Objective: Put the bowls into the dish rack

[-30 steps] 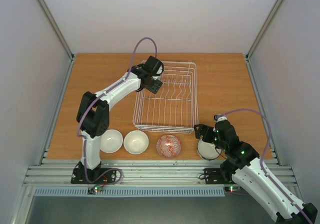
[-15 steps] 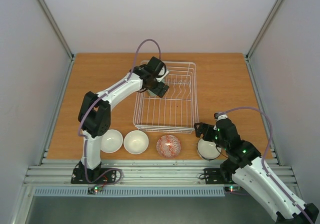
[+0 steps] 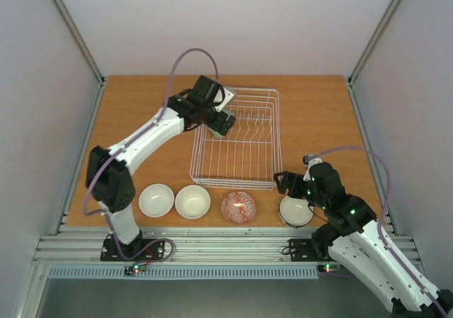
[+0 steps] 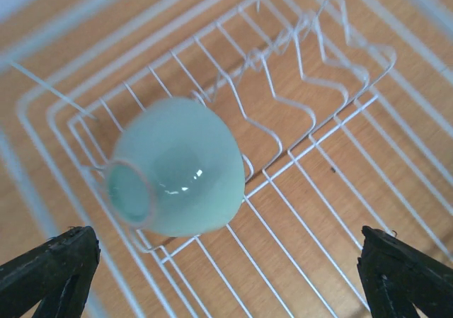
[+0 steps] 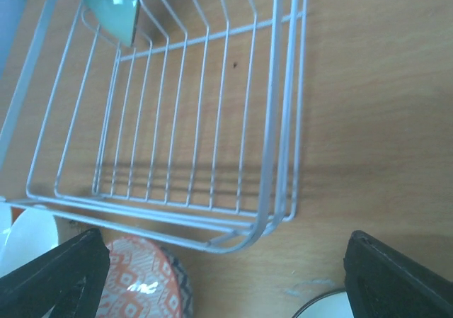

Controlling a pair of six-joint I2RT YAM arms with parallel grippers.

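Note:
The white wire dish rack [image 3: 237, 163] stands mid-table. A teal bowl [image 4: 173, 176] lies on its side in the rack's far-left corner, leaning on the tines, and it shows again in the right wrist view [image 5: 113, 3]. My left gripper [image 4: 226, 290] hovers just above it, open and empty, over that corner of the rack [image 3: 219, 123]. Along the near edge sit two white bowls [image 3: 156, 200] [image 3: 192, 201], a red patterned bowl [image 3: 239, 207] and a dark-rimmed white bowl [image 3: 296, 212]. My right gripper [image 3: 291, 194] hangs open over that last bowl, holding nothing.
The rack's near right corner [image 5: 283, 215] is close to the right gripper. The red patterned bowl [image 5: 138, 282] sits just in front of the rack wall. Grey walls enclose the table on three sides.
My left gripper opened fully and let go of the teal bowl, which now rests in the rack. The left arm's elbow swung left. The right arm barely moved.

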